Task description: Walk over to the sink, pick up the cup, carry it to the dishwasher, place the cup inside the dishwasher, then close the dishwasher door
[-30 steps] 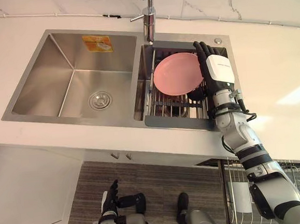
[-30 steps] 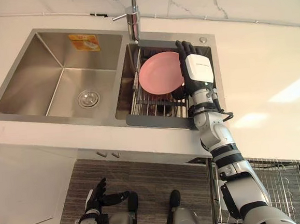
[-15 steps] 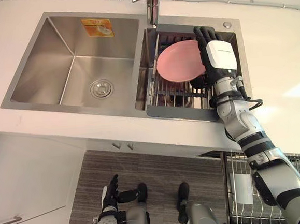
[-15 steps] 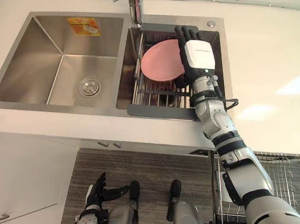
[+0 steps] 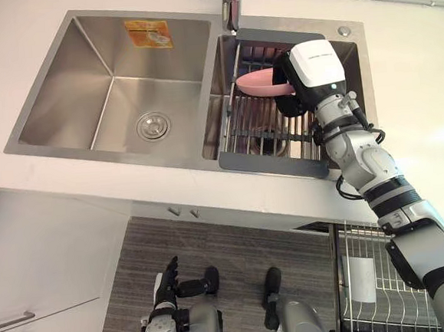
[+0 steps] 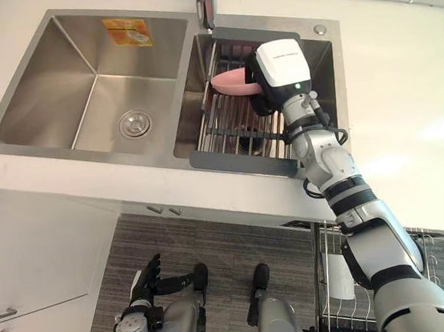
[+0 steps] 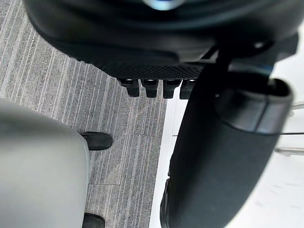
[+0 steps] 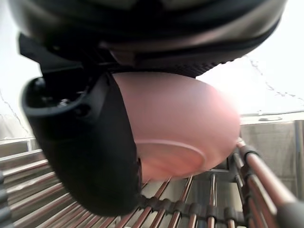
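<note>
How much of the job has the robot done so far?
Just starting. Done: it stands at the sink. Now: its right hand pinches a pink dish, not a cup, at the drying rack. The left hand hangs open near the floor. Left: lift the dish out, carry it to the dishwasher, probably the wire rack at lower right, put it inside, close the door.

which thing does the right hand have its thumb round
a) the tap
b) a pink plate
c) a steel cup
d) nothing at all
b: the right hand has its thumb curled round a pink plate, which it holds over the wire rack.
</note>
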Available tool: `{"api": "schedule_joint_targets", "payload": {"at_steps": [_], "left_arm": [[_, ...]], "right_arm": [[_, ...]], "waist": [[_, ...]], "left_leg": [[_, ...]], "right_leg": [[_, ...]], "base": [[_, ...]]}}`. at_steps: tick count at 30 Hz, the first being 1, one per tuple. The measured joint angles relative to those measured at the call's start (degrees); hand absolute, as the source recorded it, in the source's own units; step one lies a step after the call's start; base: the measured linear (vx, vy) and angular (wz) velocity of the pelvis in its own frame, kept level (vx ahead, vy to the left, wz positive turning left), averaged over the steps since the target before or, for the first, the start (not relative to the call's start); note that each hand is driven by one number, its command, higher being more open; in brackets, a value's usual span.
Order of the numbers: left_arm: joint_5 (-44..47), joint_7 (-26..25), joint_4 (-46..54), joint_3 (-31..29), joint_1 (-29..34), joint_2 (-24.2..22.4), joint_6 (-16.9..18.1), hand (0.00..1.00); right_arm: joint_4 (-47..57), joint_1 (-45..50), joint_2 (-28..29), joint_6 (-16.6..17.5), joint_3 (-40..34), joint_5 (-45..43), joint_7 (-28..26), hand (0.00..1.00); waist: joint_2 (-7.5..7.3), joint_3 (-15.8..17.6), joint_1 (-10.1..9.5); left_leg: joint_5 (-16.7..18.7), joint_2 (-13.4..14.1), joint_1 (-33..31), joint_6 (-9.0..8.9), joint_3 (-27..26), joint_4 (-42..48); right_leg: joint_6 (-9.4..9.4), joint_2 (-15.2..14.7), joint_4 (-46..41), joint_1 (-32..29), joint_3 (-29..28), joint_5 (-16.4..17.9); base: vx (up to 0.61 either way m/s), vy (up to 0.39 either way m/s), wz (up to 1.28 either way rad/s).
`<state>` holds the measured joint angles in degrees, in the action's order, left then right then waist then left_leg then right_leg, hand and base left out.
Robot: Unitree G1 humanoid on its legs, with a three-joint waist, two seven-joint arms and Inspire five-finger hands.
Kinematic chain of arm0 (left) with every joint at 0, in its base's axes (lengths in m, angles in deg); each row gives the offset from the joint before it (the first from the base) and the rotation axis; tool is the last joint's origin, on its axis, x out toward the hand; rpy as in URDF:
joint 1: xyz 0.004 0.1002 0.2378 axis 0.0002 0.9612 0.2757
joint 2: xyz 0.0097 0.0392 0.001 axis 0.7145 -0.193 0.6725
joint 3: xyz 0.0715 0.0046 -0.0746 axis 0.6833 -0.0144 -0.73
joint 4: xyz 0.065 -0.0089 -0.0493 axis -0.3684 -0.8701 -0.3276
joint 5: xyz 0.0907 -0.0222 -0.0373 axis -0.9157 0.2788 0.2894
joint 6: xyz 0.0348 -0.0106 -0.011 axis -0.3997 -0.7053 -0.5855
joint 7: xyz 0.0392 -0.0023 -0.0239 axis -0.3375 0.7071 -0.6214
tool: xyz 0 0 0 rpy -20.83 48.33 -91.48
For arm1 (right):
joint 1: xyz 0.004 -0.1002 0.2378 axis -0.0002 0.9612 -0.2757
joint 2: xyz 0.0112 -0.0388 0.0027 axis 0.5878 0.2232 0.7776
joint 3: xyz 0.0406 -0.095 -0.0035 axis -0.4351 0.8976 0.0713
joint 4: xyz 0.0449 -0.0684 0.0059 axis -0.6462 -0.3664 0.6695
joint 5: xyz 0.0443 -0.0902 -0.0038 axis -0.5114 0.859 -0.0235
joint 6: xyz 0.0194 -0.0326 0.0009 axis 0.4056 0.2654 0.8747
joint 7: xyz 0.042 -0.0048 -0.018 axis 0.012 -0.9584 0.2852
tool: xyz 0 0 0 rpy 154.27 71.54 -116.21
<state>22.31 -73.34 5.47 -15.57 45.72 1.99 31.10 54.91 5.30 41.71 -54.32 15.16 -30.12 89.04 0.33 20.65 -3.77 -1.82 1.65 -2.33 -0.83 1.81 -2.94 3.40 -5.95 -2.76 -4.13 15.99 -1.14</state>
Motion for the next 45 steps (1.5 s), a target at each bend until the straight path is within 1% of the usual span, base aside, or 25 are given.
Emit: {"api": "schedule_joint_targets", "payload": {"at_steps": [4, 7, 10, 12, 15, 19, 21, 22, 25, 29, 31, 34, 40, 42, 45], "left_arm": [[-0.02, 0.12, 0.02, -0.03, 0.0, -0.01, -0.37, 1.0], [-0.06, 0.21, 0.02, -0.12, 0.06, 0.0, -0.59, 1.0], [-0.14, 0.36, -0.1, -0.13, 0.23, 0.06, -0.93, 1.0], [-0.14, 0.5, -0.17, -0.18, 0.43, 0.11, -1.07, 1.0], [-0.15, 1.24, -0.36, -0.2, 0.54, 0.3, -1.28, 1.0], [-0.17, 1.36, -2.21, -0.2, 1.04, 0.59, -1.79, 1.0], [-0.23, 1.37, -2.45, -0.2, 1.4, 0.63, -1.83, 1.0], [-0.28, 1.37, -2.68, -0.22, 1.74, 0.66, -1.86, 1.0], [-0.35, 1.38, -3.66, -0.24, 1.73, 0.67, -1.89, 1.0], [-0.36, 1.31, -5.01, -0.25, 1.71, 0.56, -1.95, 1.0], [-0.63, 1.29, -5.45, -0.25, 1.71, 0.44, -2.02, 1.0], [-1.39, 1.25, -6.69, -0.24, 1.61, 0.16, -2.19, 1.0], [-1.42, 1.15, -7.17, -0.22, 1.56, 0.07, -2.34, 1.0], [-1.5, 1.15, -7.24, -0.16, 1.55, 0.07, -2.35, 1.0], [-2.38, 1.16, -7.8, 0.01, 1.55, -0.05, -2.53, 1.0]], "right_arm": [[3.16, 3.02, 0.01, 0.11, -0.56, -0.08, 0.06, 0.0], [8.47, 7.85, 0.52, 0.37, -2.66, -0.82, 0.17, 0.0], [15.06, 12.51, 1.27, 1.25, -3.04, -2.85, 0.22, 0.0], [17.02, 14.39, 1.96, 1.85, -3.31, -2.9, 0.22, 0.0], [21.2, 18.79, 2.66, 2.38, -4.93, -3.05, 0.22, 0.0], [25.43, 24.68, 2.8, 2.85, -5.77, -4.86, 0.22, 0.0], [27.69, 26.74, 2.92, 2.99, -6.26, -5.04, 0.22, 0.0], [29.86, 28.49, 3.57, 3.67, -7.33, -5.09, 0.22, 0.0], [35.2, 30.97, 6.23, 4.64, -10.6, -5.19, 0.3, 0.0], [42.11, 36.03, 8.91, 5.08, -14.13, -7.3, 0.86, 0.0], [45.47, 38.69, 10.29, 5.82, -15.69, -7.35, 1.44, 0.0], [47.46, 41.97, 12.34, 6.67, -16.3, -7.41, 1.8, 0.0], [49.1, 50.24, 16.74, 6.82, -16.58, -7.39, 1.78, 0.0], [49.12, 51.34, 17.46, 6.82, -16.6, -7.39, 1.78, 0.0], [49.5, 52.68, 18.43, 6.82, -16.9, -7.4, 1.78, 0.0]], "waist": [[-0.01, 0.0, 0.09], [-0.04, -0.03, 0.29], [-0.11, -0.25, 1.09], [-0.22, -0.38, 1.63], [-0.41, -0.7, 1.86], [-0.93, -3.67, 2.52], [-1.05, -4.43, 2.88], [-1.21, -5.26, 3.05], [-1.23, -5.6, 3.25], [-1.19, -7.23, 3.63], [-1.18, -7.4, 4.1], [-1.22, -8.19, 4.89], [-1.16, -8.36, 5.09], [-1.13, -8.38, 5.22], [-0.77, -8.75, 6.1]], "left_leg": [[0.01, 0.0, 0.53, -0.07, -0.03, -0.01], [0.28, 0.16, 1.7, -0.49, -0.2, -0.04], [0.54, 0.32, 3.02, -0.88, -0.56, -0.27], [0.58, 0.38, 3.5, -0.94, -0.65, -0.51], [0.59, 0.38, 4.26, -0.95, -0.92, -0.65], [0.59, 0.45, 5.03, -0.94, -1.08, -0.86], [0.64, 0.47, 5.59, -0.99, -1.24, -1.0], [0.73, 0.52, 5.72, -0.94, -1.74, -1.07], [0.71, 0.99, 6.66, -0.81, -3.17, -1.91], [0.61, 1.29, 7.39, -0.64, -3.62, -1.97], [0.68, 1.34, 8.03, -0.57, -3.64, -1.97], [0.8, 1.39, 8.58, -0.56, -3.84, -1.97], [1.09, 1.61, 9.99, -0.67, -4.98, -1.98], [1.18, 1.69, 10.34, -0.7, -5.82, -1.98], [1.27, 1.69, 10.71, -0.68, -6.46, -1.98]], "right_leg": [[0.0, -0.28, -0.07, 0.39, 0.0, -0.01], [0.01, -0.24, -0.13, 1.48, -0.01, -0.01], [0.02, -0.15, -0.14, 2.59, -0.18, 0.0], [0.03, -0.11, -0.13, 2.94, -0.24, 0.01], [0.05, -0.1, -0.11, 3.48, -0.51, 0.02], [0.05, 0.05, 0.38, 4.3, -0.7, 0.02], [0.06, 0.14, 0.79, 4.92, -0.85, 0.03], [0.05, 0.32, 1.26, 5.0, -1.38, 0.03], [-0.27, 0.95, 1.86, 5.11, -2.79, -0.42], [-0.3, 1.3, 2.11, 5.65, -3.17, -0.44], [-0.33, 1.39, 2.54, 6.53, -3.17, -0.46], [-0.4, 1.49, 2.89, 7.12, -3.32, -0.52], [-0.58, 1.82, 3.17, 8.04, -4.44, -0.73], [-0.62, 1.97, 3.35, 8.06, -5.22, -0.95], [-0.65, 2.05, 3.89, 8.37, -5.86, -1.37]], "base": [[0.0, 0.0, 0.0], [0.0, 0.0, 0.0], [0.0, 0.0, -0.04], [-0.01, 0.002, -0.03], [-0.02, 0.004, -0.04], [0.0, 0.0, 0.0], [0.0, -0.001, -0.05], [-0.01, -0.004, -0.16], [-0.03, -0.013, -0.25], [0.01, -0.019, -0.07], [0.0, 0.0, 0.0], [0.0, -0.004, -0.02], [-0.02, -0.004, -0.09], [-0.03, 0.003, -0.21], [-0.02, 0.003, -0.13]]}}
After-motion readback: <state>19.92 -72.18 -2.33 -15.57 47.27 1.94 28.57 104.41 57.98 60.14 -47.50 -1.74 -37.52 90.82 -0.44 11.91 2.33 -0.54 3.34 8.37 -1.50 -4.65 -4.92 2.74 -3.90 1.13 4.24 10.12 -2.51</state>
